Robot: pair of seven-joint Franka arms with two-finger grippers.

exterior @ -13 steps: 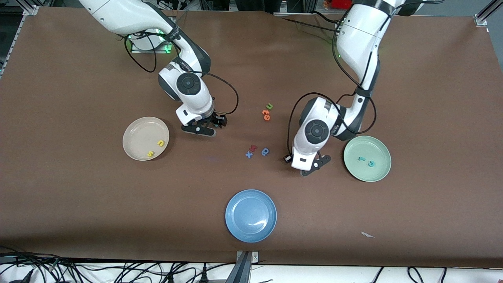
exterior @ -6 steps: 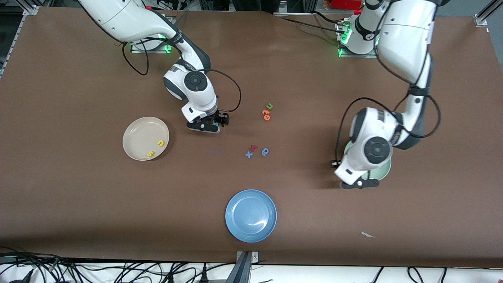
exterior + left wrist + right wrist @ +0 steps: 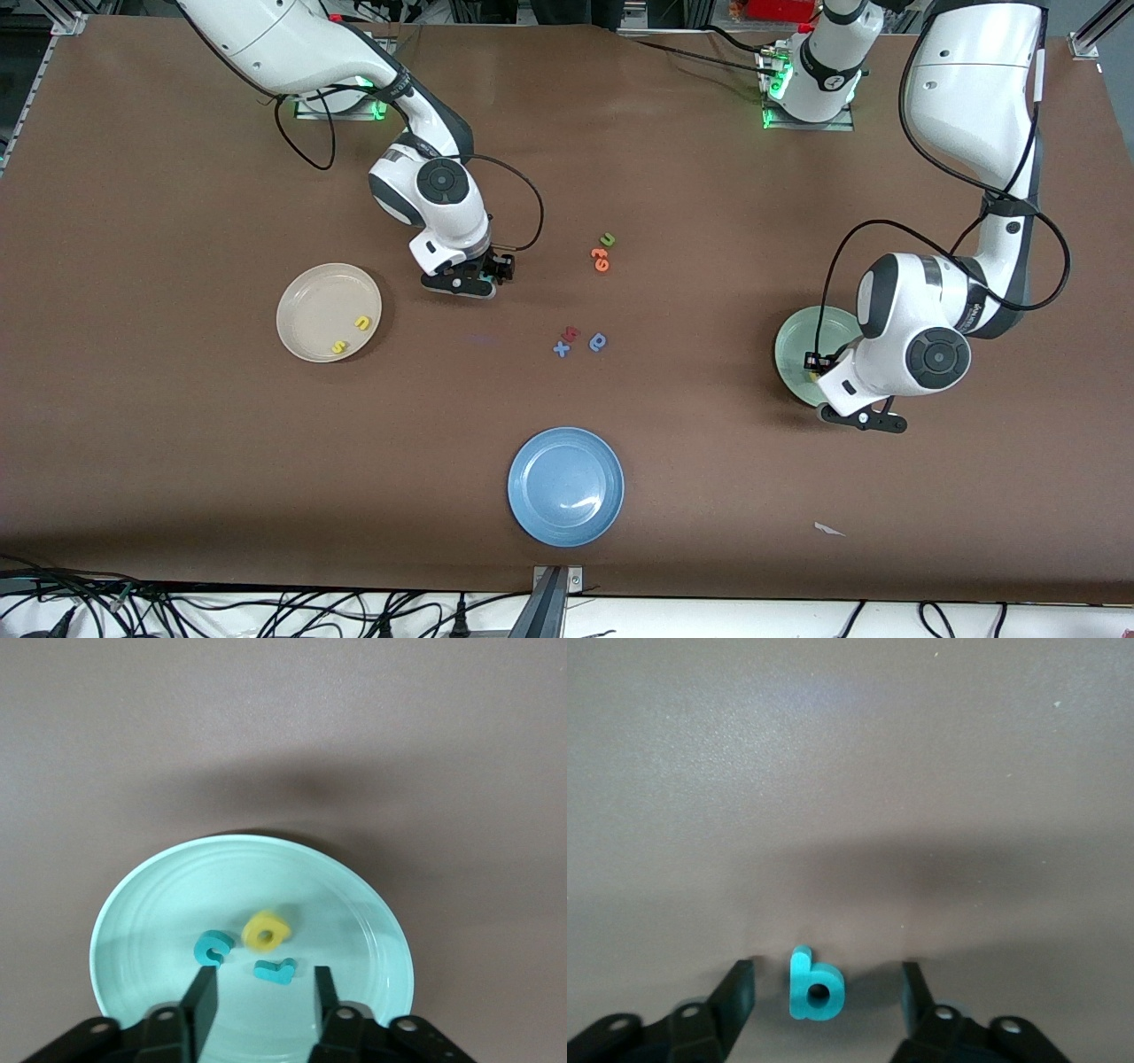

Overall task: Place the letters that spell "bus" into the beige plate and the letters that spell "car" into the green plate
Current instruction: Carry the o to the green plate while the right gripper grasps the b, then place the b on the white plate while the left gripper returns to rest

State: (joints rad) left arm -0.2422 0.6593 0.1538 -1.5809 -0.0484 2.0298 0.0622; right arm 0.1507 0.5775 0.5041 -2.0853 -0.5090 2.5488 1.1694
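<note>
The green plate (image 3: 133,930) holds the teal "c" (image 3: 213,948), the yellow "a" (image 3: 266,931) and the teal "r" (image 3: 275,971). My left gripper (image 3: 262,992) hangs open just over this plate (image 3: 802,341), holding nothing. The teal "b" (image 3: 815,986) lies flat on the brown table between the spread fingers of my right gripper (image 3: 827,979), touched by neither finger. In the front view the right gripper (image 3: 461,285) is low over the table beside the beige plate (image 3: 306,306) and hides the "b". That plate holds the yellow "u" (image 3: 361,323) and yellow "s" (image 3: 338,346).
At mid-table lie a green "u" (image 3: 608,239), orange letters (image 3: 601,259), a red letter (image 3: 572,334), a blue "x" (image 3: 561,349) and a blue round letter (image 3: 598,341). A blue plate (image 3: 567,486) sits nearest the front camera. A white scrap (image 3: 828,529) lies by the table's near edge.
My left arm swung from mid-table to over the green plate and its jaws opened; the yellow "a" now lies in the plate. The right gripper shifted slightly and its jaws narrowed.
</note>
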